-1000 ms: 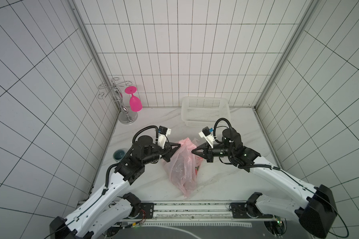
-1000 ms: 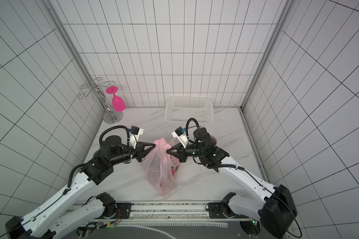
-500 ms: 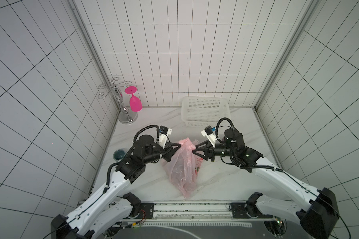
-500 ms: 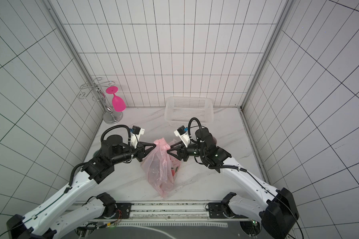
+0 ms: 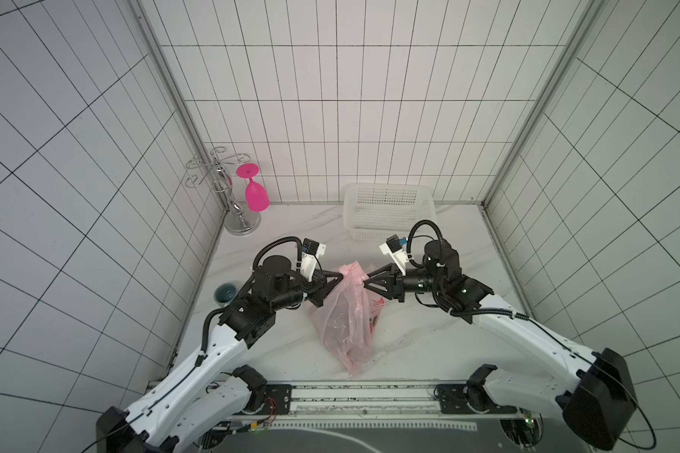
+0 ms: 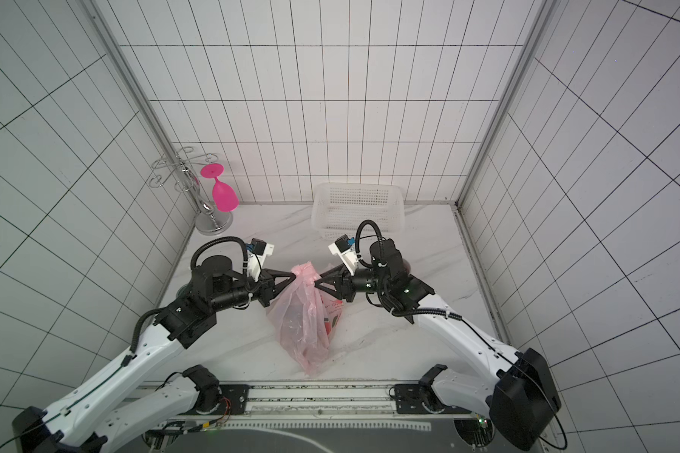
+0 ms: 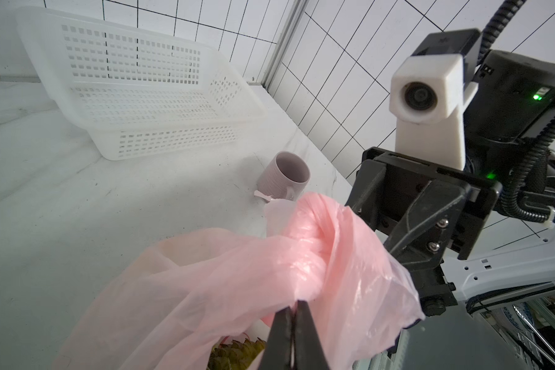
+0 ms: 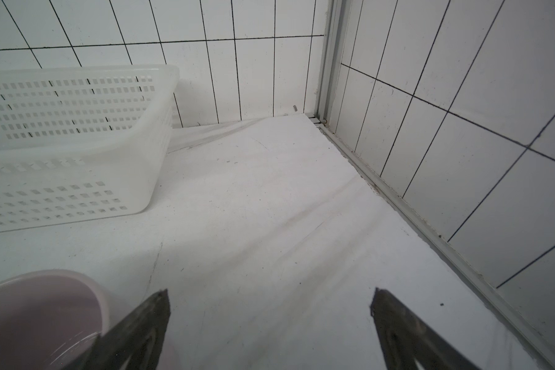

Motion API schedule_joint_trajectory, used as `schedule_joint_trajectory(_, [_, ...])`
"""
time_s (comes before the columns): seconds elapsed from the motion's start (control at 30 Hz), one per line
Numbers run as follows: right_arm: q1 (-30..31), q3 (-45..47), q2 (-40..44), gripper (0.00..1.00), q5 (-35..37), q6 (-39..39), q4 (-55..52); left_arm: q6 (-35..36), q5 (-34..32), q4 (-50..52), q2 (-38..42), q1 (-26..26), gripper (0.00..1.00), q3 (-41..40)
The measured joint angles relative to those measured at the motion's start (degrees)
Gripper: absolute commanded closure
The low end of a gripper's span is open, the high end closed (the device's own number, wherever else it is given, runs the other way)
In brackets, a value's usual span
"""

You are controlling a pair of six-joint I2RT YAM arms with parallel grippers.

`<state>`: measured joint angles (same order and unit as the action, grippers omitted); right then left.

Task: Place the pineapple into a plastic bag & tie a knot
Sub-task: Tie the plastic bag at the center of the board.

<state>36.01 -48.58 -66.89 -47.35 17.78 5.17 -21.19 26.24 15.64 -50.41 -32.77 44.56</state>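
Plastic bag (image 5: pixel 344 325), film by its knot (image 7: pixel 305 253) in the closed left hand (image 7: pixel 297 306); right hand (image 8: pixel 269 298) empty, jaws apart.

Left arm (image 5: pixel 220 345): reaching forward and inward, elbow bending, wrist lying about level.
Left gripper (image 7: pixel 297 304): pressing its jaws together, pinching a fold of the bag (image 7: pixel 237 272) at the tips.
Right arm (image 5: pixel 527 333): reaching forward and inward, mirroring the left arm, wrist lying about level.
Right gripper (image 8: pixel 269 298): holding its jaws apart, pointing straight at the left gripper, tips facing tips, near but apart.
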Motion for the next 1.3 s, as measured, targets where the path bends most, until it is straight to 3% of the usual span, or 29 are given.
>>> schedule_joint_trajectory(0.07, [0.0,0.0,0.0,0.76,-0.7,0.4,0.5,0.0,0.0,0.0,0.0,0.0,1.0,0.0])
schedule_joint_trajectory(0.2, [0.0,0.0,0.0,1.0,-1.7,1.5,2.2,0.0,0.0,0.0,0.0,0.0,1.0,0.0])
schedule_joint_trajectory(0.4, [0.0,0.0,0.1,1.0,-1.0,1.5,1.7,2.1,-3.7,5.5,-0.2,0.1,1.0,3.0])
schedule_joint_trajectory(0.63, [0.0,1.7,6.3,1.0,2.4,1.0,-0.7,9.4,-19.6,17.8,-5.9,2.5,1.0,18.8])
schedule_joint_trajectory(0.8, [0.0,6.3,10.5,1.0,6.4,1.1,-1.6,13.0,-25.3,21.9,-12.0,5.4,1.0,23.7])
schedule_joint_trajectory(1.03, [0.0,12.3,16.5,1.0,12.4,1.7,-2.8,15.2,-24.5,24.2,-17.2,11.4,1.0,26.7])
schedule_joint_trajectory(1.3, [0.0,18.3,23.7,1.0,14.7,5.2,-3.3,15.6,-20.1,24.9,-17.8,13.0,1.0,27.8])
